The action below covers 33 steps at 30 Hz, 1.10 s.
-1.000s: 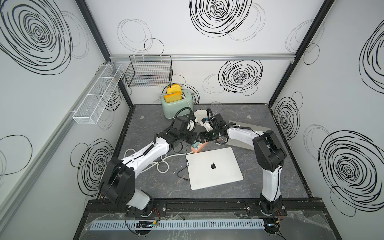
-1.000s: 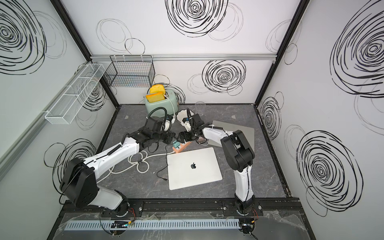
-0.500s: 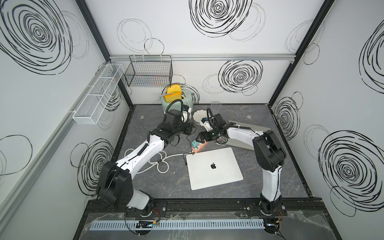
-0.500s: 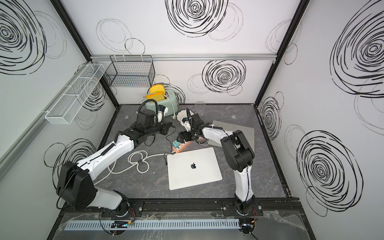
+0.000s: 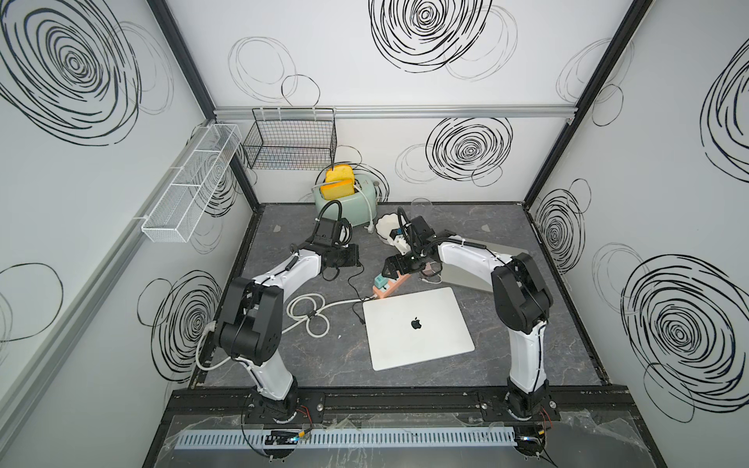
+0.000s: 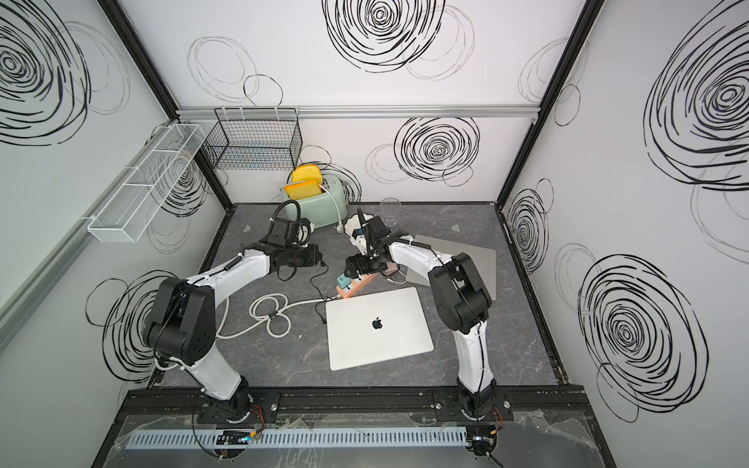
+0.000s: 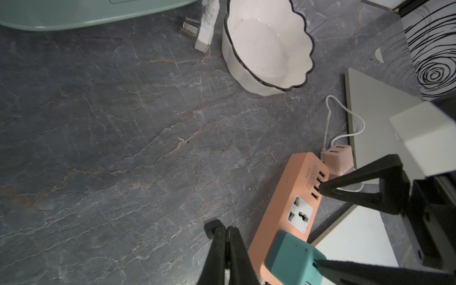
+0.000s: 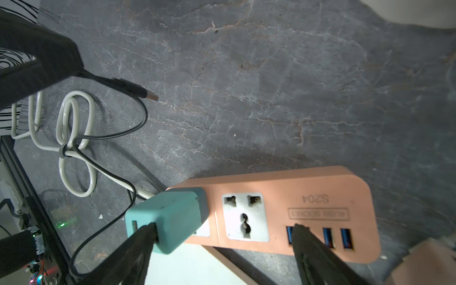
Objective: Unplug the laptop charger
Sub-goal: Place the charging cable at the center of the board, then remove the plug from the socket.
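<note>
A mint-green toaster (image 5: 344, 204) at the back of the dark stone tabletop (image 5: 506, 227) holds two yellow bread slices (image 5: 339, 182) in its slots. Beside it, a white scalloped bowl with a dark rim (image 7: 266, 47) shows only its bare inside. The left gripper (image 7: 224, 228), jaws pinched together, holds the thin black charger cable (image 8: 116, 85) (its metal plug tip hangs free, well apart from the strip). The cable runs to the edge of the closed silver laptop (image 5: 417, 328). The right gripper (image 8: 224, 227) is spread wide over the orange power strip (image 8: 308, 195), with one finger on a plugged-in teal adapter (image 8: 170, 217) and the other on the USB ports. A looped white cord (image 5: 308, 316) lies near.
</note>
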### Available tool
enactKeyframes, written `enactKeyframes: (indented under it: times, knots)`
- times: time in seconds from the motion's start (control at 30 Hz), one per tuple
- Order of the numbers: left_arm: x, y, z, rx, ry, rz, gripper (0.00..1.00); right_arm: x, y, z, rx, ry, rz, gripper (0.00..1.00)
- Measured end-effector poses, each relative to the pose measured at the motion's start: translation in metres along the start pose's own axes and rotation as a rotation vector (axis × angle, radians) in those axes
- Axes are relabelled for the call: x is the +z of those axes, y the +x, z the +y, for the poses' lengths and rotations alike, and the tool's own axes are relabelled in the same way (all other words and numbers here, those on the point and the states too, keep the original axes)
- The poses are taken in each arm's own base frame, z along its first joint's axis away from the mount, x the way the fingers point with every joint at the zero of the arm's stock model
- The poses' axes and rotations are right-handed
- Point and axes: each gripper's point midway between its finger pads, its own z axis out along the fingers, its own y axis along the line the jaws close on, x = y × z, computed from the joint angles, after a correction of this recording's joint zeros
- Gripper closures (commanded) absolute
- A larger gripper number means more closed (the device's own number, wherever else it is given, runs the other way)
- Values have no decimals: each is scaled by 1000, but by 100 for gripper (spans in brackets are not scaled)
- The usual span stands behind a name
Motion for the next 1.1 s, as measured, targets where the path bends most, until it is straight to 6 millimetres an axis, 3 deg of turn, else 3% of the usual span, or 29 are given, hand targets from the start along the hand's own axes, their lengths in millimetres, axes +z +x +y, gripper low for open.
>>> enactKeyframes:
  times: [0.27, 0.33, 0.43, 0.5, 0.6, 0.83, 0.93, 1.1]
  knots:
    - [40, 11, 14, -62, -4, 76, 80, 8, 12, 32, -60, -66, 38, 9]
    - [49, 12, 17, -73, -5, 91, 70, 9, 14, 36, -70, -70, 46, 9]
    - [53, 12, 17, -76, -1, 98, 47, 11, 18, 41, -83, -70, 60, 9]
    - [51, 10, 17, -88, 4, 96, 38, 11, 18, 40, -89, -62, 65, 9]
    - [41, 8, 16, -98, 10, 82, 36, 13, 15, 38, -96, -44, 70, 10]
    - [-14, 10, 1, -119, 52, 5, 33, 26, 12, 29, -110, 13, 96, 12]
    - [-29, 25, -7, -150, 87, 0, 33, 26, 7, 30, -121, 25, 92, 13]
    - [-28, 67, -10, -215, 116, 62, 34, 32, 7, 32, -151, 46, 109, 26]
